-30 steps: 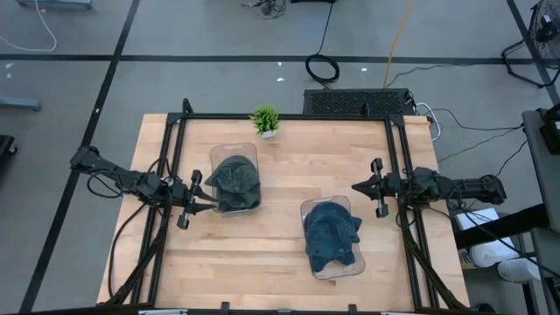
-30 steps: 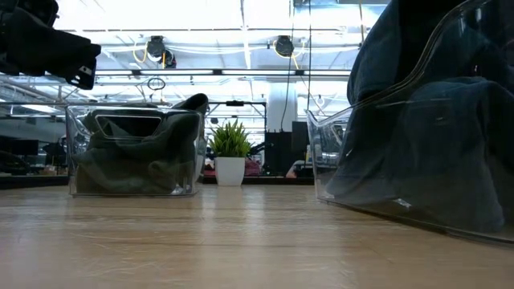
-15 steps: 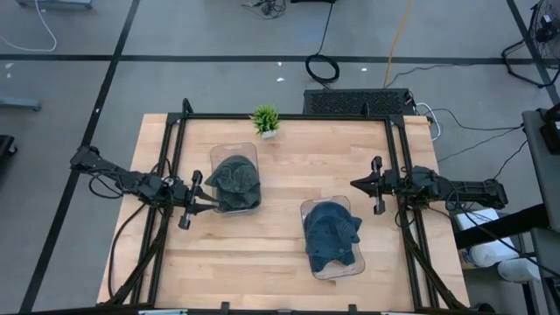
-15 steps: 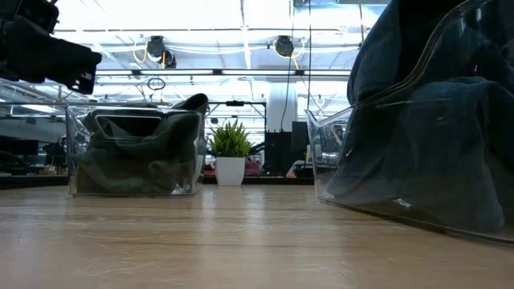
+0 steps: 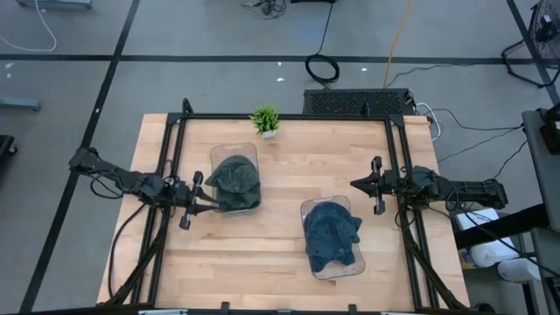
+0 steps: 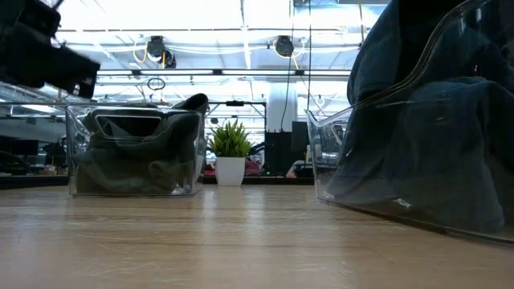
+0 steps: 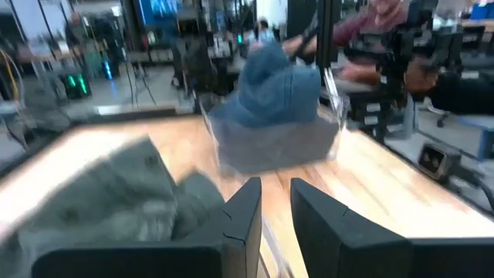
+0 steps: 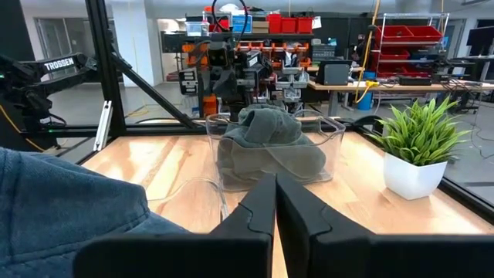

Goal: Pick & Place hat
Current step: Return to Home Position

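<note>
**Blue cap** (image 5: 331, 229): lay in the transparent bin (image 5: 348, 266) nearer the table's front edge, right of centre. Fabric spilled above the rim. In the low view this bin filled the right side and was cut off by the frame, so its full outline could not be seen.

**Grey-green cap** (image 5: 234, 178): sat in a second clear bin (image 5: 234, 150), left of centre and farther back. The two bins stood apart.

**Potted plant** (image 5: 265, 120): upright at the table's back edge, beyond the second bin.

**Left gripper** (image 5: 213, 206): hung just beside the grey-green cap's bin, on its left side. Whether it touched the bin wall could not be told. The wrist picture was smeared. Its fingers (image 7: 245, 208) showed a narrow gap with nothing in it. In the low view only a dark piece of this arm appeared, cropped at the upper left.

**Right gripper** (image 5: 354, 185): waited at the table's right side, clear of both bins. Its fingers (image 8: 256, 207) were pressed together, empty.

**Wooden table** (image 5: 289, 157): its front edge was cropped by the high view.
</note>
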{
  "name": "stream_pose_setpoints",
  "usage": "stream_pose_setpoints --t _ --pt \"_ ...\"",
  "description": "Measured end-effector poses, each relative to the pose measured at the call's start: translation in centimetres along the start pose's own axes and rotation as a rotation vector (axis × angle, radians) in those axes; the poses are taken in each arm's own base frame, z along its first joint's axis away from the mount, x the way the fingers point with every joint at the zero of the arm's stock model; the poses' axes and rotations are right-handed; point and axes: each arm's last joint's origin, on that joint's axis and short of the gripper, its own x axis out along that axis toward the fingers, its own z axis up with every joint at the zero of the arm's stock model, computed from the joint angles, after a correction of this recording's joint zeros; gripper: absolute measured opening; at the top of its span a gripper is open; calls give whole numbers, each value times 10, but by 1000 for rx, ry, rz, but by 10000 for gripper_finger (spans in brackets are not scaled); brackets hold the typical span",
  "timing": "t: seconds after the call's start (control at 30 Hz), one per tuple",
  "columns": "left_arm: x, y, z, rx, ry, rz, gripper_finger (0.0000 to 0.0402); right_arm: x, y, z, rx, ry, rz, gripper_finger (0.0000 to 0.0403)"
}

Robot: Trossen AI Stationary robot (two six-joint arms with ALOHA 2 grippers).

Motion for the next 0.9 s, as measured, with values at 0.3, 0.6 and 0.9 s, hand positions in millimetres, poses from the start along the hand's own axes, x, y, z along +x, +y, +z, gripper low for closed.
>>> stream_pose_setpoints --t 0.3,0.6,0.9 --pt "1 3 -6 -24 57 -23 77 0 0 -1 -25 4 5 0" --pt "0 17 -5 -30 49 3 77 0 1 -1 -43 5 28 0" --pt "-1 26 -8 -49 71 55 77 0 1 0 -53 -4 25 0"
